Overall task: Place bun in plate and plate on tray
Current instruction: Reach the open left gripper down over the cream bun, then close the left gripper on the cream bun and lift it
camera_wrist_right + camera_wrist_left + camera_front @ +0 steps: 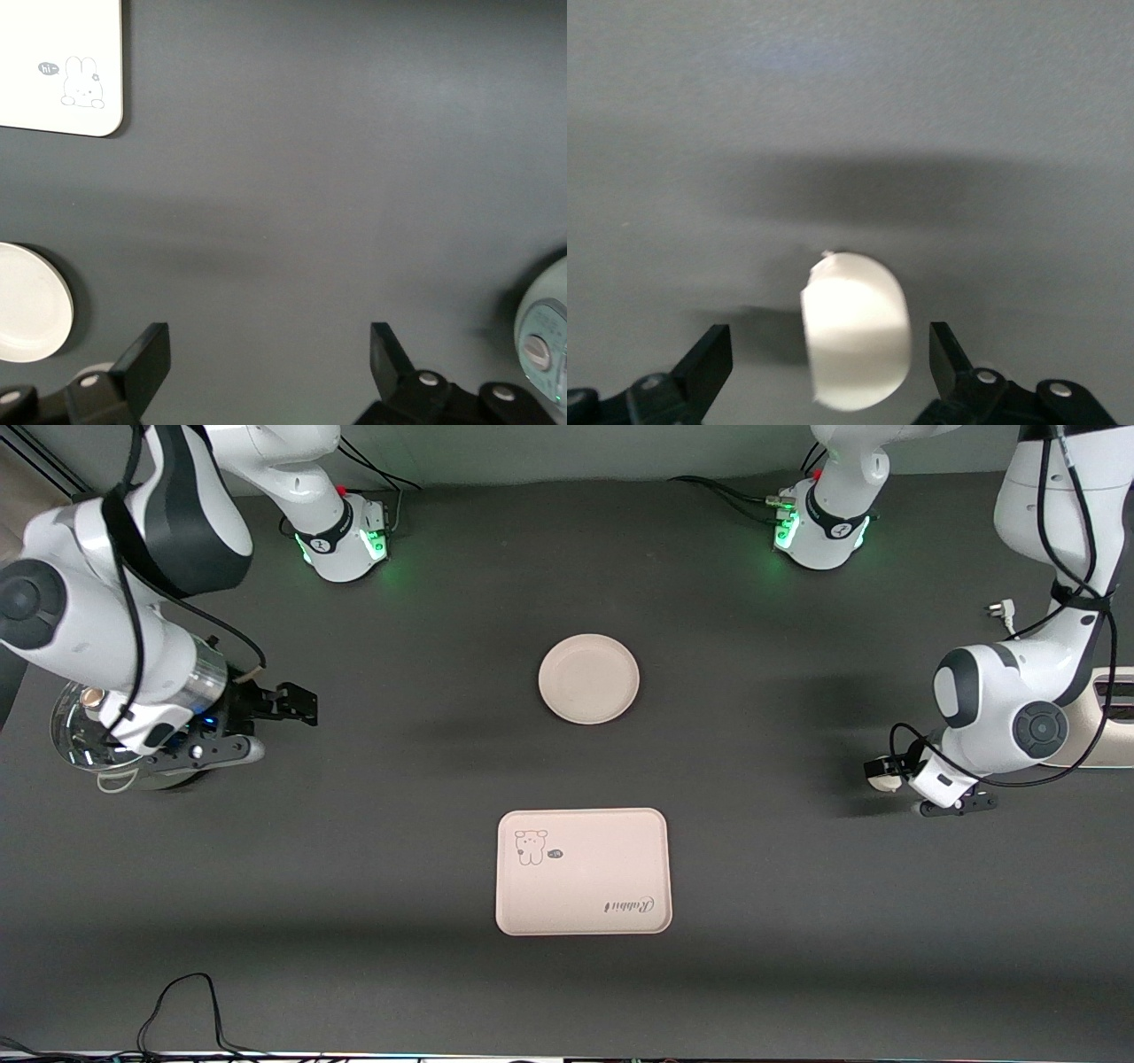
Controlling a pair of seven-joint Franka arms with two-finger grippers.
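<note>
Flanking smooth half-round bun [857, 343], left gripper [831, 359] jaws apart, round plate [588, 678]

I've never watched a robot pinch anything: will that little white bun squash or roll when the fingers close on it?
The bun looks smooth and glossy, so it may slip. Its rounded dome could let it rock or roll if nudged; a flat side might steady it. Lying between the open left gripper fingers, it seems small and probably light.

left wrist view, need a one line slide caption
Left gripper open around the bun on the dark table, fingers not touching it.
</note>
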